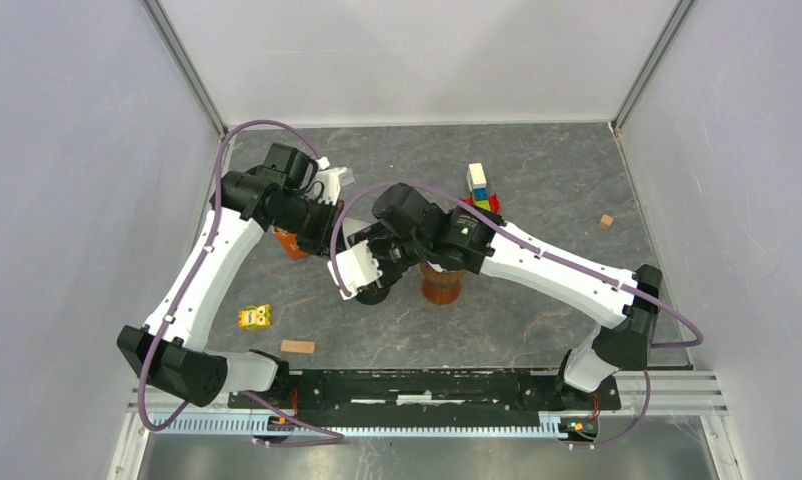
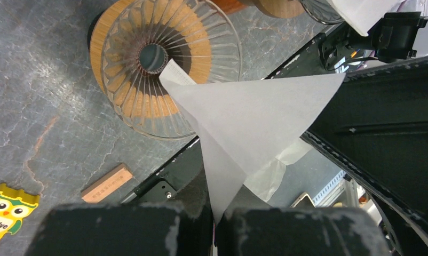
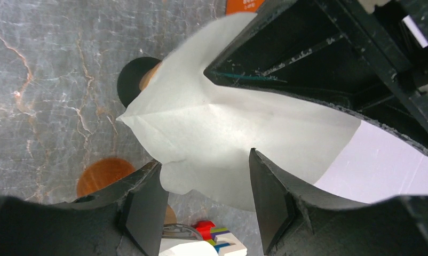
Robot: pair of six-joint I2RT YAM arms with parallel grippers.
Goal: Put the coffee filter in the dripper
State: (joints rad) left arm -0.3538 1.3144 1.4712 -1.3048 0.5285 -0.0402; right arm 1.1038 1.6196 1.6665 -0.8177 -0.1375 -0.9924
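Observation:
The white paper coffee filter (image 2: 249, 117) is pinched at its edge in my left gripper (image 2: 217, 213), which is shut on it and holds it above the table. It also shows in the top view (image 1: 355, 268). The glass dripper (image 2: 148, 58) on its round wooden base stands on the table just beyond the filter's tip; in the top view (image 1: 375, 293) it is mostly hidden. My right gripper (image 3: 206, 202) is open, its fingers either side of the filter's lower edge (image 3: 212, 128). The dripper's base (image 3: 132, 80) peeks out behind the filter.
A brown round vessel (image 1: 442, 283) stands right of the dripper. An orange object (image 1: 290, 243) lies under the left arm. A yellow owl tile (image 1: 255, 317), a wooden block (image 1: 297, 346), a stack of coloured blocks (image 1: 480, 188) and a small wooden cube (image 1: 605, 221) lie around.

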